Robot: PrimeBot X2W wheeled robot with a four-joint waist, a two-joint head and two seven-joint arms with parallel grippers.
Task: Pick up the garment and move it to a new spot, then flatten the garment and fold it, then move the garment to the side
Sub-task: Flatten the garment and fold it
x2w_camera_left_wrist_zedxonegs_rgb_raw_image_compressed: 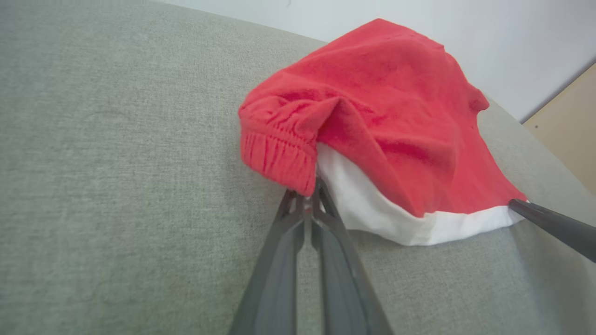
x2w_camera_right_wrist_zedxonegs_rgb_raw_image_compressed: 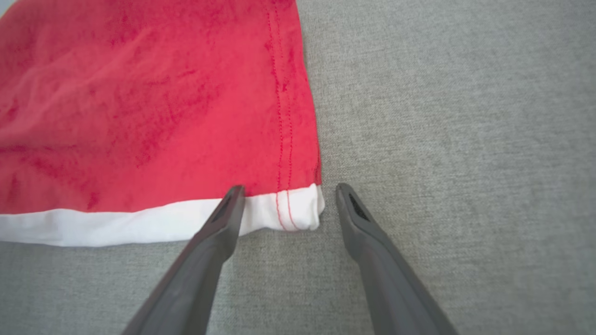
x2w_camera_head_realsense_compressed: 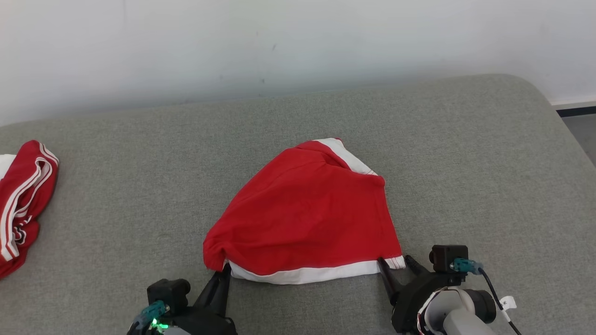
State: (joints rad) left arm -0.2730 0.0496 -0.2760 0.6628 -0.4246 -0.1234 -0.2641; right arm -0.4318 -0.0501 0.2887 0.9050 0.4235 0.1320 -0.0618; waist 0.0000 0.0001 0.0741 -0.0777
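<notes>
- Grey woven cushion [x2w_camera_head_realsense_compressed: 465, 163] spreads below a white wall [x2w_camera_head_realsense_compressed: 298, 42].
- At its near middle lies the red cloth garment [x2w_camera_head_realsense_compressed: 307, 209], bunched into a rough triangle. Its white hem band [x2w_camera_head_realsense_compressed: 307, 274] runs crosswise, nearest the robot.
- The left gripper [x2w_camera_left_wrist_zedxonegs_rgb_raw_image_compressed: 307, 200] has its fingers pressed together on the garment's left hem corner, apparently pinching cloth.
- The right gripper [x2w_camera_right_wrist_zedxonegs_rgb_raw_image_compressed: 289, 190] has its fingers spread astride the garment's right hem corner, nothing clamped. I judge it closes next.
- Crumpled red-and-white striped cloth [x2w_camera_head_realsense_compressed: 23, 200] lies well left of the garment.
</notes>
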